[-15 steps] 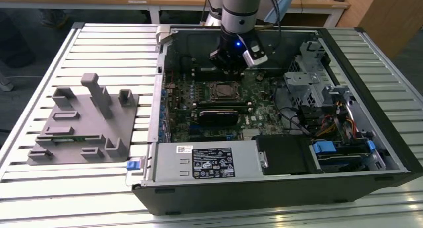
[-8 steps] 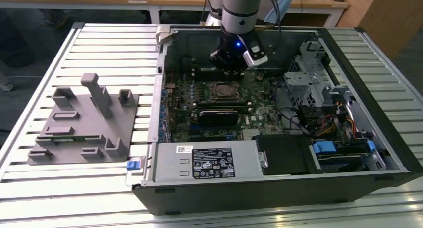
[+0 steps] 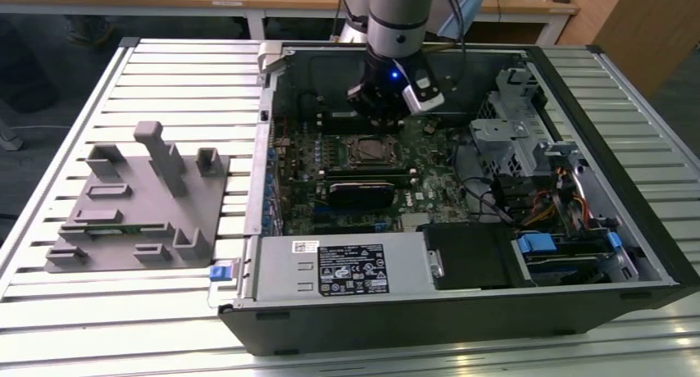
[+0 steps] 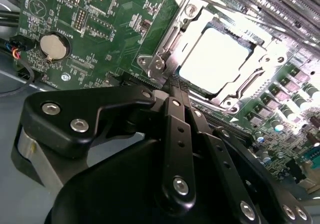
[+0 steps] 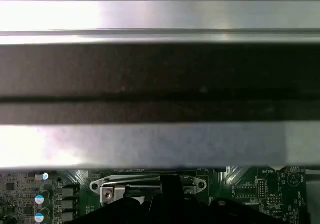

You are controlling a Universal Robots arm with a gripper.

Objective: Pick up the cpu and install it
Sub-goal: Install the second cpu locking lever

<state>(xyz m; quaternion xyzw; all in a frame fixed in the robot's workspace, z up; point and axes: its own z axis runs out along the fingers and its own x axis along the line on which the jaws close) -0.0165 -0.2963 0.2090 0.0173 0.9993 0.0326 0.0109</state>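
— What colours do I have on my screens?

— I see a green motherboard point(image 3: 361, 160) inside a black computer case point(image 3: 460, 320), and a pale silvery-white cpu point(image 4: 214, 59) framed by a bright metal socket bracket point(image 4: 165, 49).

— And around it?

— My gripper point(image 4: 175, 91) is glossy black with silver screws. I see a grey fixture block point(image 3: 137, 205) on a ribbed silver table point(image 3: 65, 115), blue drive tabs point(image 3: 538, 244), and a white-and-black label point(image 3: 350, 266).

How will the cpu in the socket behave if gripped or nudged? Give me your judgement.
The cpu looks like a flat, rigid square with a pale metal top, so it probably stays stiff and can't roll. Its smooth, shiny top may be slippery. It sits low inside the socket frame, so a sideways push likely won't shift it, and its thin edges offer little to grip.
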